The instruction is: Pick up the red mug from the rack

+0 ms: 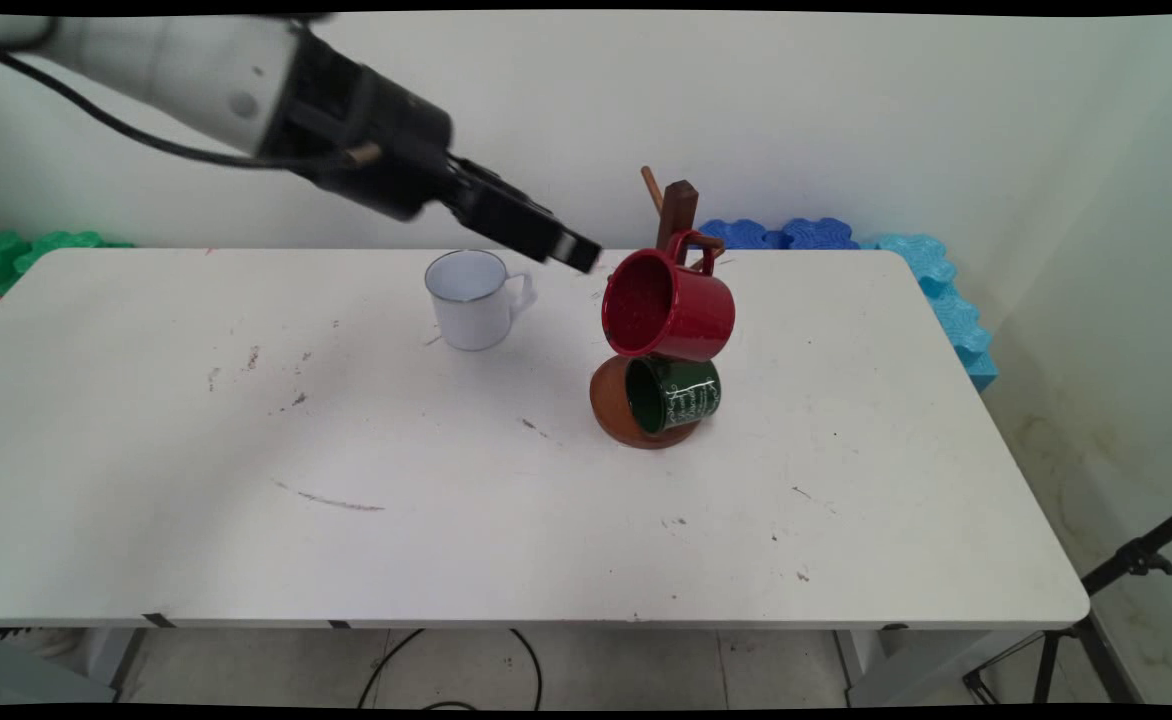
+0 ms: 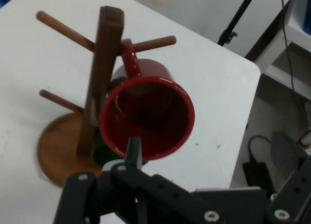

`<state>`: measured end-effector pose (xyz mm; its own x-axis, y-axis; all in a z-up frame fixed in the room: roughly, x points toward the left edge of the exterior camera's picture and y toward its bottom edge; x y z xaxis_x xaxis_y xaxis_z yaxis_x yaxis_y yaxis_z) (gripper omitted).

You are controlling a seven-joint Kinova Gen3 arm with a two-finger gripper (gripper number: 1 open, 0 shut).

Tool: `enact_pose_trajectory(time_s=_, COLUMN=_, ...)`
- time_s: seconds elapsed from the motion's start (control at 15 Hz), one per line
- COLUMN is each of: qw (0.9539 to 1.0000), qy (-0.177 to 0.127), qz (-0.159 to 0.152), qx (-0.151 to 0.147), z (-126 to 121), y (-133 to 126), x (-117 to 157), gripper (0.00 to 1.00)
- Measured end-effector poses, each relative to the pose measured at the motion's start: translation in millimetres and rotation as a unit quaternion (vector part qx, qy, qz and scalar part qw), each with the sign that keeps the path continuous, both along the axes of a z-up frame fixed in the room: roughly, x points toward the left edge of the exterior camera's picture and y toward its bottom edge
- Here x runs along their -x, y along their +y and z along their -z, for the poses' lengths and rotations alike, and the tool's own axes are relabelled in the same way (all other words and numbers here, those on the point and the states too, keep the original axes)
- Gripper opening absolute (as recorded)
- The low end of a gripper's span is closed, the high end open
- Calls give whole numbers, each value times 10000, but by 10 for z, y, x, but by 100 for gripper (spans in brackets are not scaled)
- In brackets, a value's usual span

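A red mug [image 1: 668, 305] [image 2: 146, 117] hangs by its handle on an upper peg of a wooden mug tree [image 1: 678, 205] [image 2: 99, 78], its mouth turned toward the hand. Below it a green mug [image 1: 676, 395] hangs on a lower peg, over the tree's round base. My gripper [image 1: 576, 252] [image 2: 134, 153] hovers just left of the red mug's rim, open and holding nothing, a small gap away from the mug. A white enamel mug [image 1: 468, 298] stands upright on the table [image 1: 246, 450], left of the tree and under the hand.
Blue foam pieces [image 1: 776, 233] and cyan ones [image 1: 946, 290] line the table's far right edge. Green foam pieces [image 1: 16, 255] sit at the far left. A black tripod [image 1: 1116, 590] stands on the floor at right.
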<state>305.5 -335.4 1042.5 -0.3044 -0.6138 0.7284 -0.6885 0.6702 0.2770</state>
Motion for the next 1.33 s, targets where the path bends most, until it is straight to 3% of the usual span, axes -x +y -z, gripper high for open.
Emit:
enact_pose_trajectory(time_s=0.73, qw=9995, qy=-294, qz=-49, qx=92, z=731, y=-243, x=692, gripper=100)
enact_pose_trajectory(time_s=1.33, qw=9991, qy=-352, qz=-34, qx=245, z=1007, y=-432, x=944, gripper=100)
